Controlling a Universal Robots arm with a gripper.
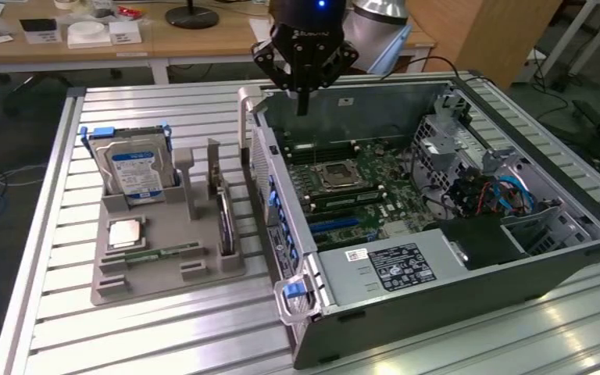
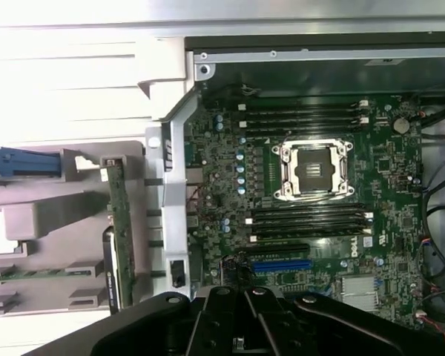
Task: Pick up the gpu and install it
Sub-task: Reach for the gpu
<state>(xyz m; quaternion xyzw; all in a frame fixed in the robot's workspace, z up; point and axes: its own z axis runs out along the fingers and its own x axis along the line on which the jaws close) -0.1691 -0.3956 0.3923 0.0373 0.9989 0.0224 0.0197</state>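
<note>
Gripper [image 1: 302, 105] pinched together, empty, over case [image 1: 446, 312]; gpu [image 1: 225, 225] upright in tray [image 1: 144, 286] (hard drive [image 1: 137, 168] beside).

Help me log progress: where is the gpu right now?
In the exterior view's left half, the gpu stands on edge in the gray holder tray, on its side nearest the open computer case.

The motherboard [image 1: 358, 191] is green, the gpu [image 1: 225, 226] black. The hard drive [image 1: 123, 147] has a blue-and-white label [image 1: 137, 173]; the tray [image 1: 165, 277] is grey, the counter [image 1: 123, 336] ribbed silver.
</note>
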